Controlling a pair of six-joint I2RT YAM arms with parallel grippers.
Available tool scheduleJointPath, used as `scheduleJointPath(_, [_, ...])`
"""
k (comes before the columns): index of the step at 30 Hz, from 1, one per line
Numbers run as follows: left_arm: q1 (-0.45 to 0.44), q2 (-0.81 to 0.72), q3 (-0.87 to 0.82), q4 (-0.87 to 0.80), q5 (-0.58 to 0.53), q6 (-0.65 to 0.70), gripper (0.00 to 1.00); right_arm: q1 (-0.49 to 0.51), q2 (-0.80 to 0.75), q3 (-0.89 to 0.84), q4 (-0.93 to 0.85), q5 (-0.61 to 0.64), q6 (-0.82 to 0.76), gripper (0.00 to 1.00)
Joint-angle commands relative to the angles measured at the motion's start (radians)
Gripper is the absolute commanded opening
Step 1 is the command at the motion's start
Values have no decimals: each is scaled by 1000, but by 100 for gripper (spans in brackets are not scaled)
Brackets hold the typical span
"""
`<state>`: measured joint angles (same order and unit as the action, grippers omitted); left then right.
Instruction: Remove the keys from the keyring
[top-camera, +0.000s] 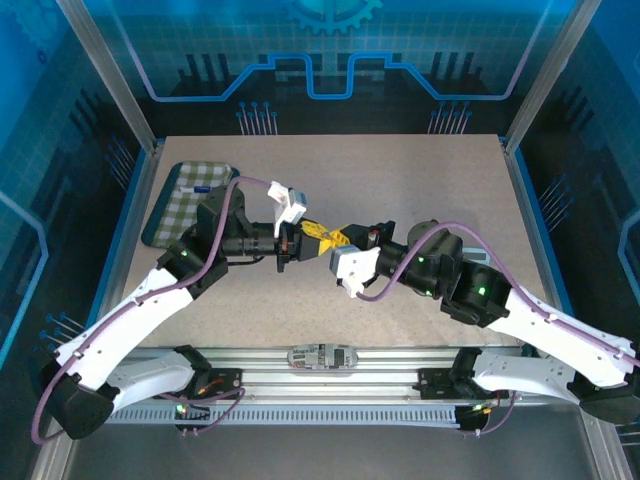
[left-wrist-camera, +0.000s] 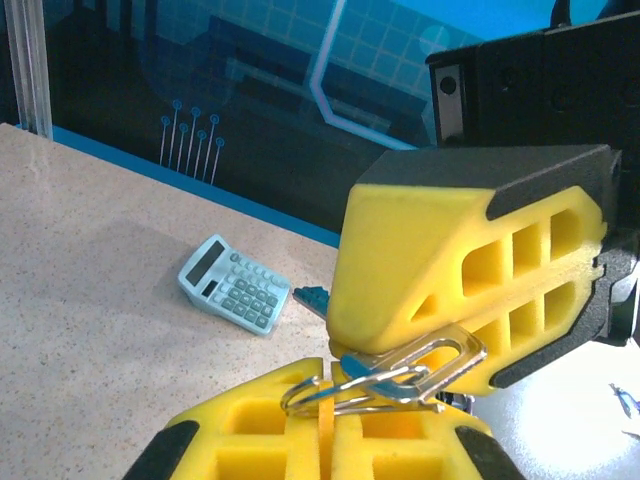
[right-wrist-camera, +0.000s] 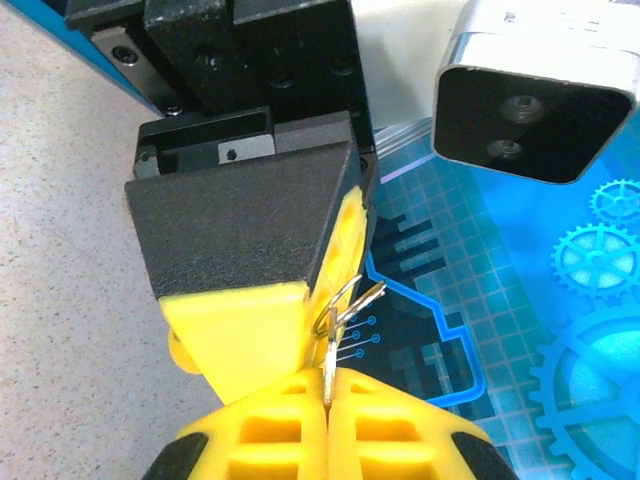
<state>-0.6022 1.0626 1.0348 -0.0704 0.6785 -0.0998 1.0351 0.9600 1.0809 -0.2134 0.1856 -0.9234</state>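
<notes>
Your left tool (top-camera: 306, 234) and right tool (top-camera: 340, 241) meet at frame centre above the surface (top-camera: 430, 190), both clamped shut on the silvery keyring (left-wrist-camera: 400, 378) between them. You see 0 keys lying free, so the removal is all left.

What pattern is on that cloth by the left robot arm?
Green-and-white checks on the cloth. It shows best in the top view.
</notes>
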Motion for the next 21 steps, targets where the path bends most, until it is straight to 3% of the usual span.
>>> scheduleJointPath(1, [31,-35,-16,119,-41,-28,5,3,36,24,-17,-15,61,0])
scheduleJointPath(4, [30,-76,-81,155,-99,-24,30,-47,71,67,-9,-32,126,0])
scheduleJointPath(12, [29,-200,-237,204,-259,20,60,-142,89,55,74,-100,212,0])
scheduleJointPath(21, [40,-217,-180,147,-433,109,72,-306,100,-10,152,-302,401,0])
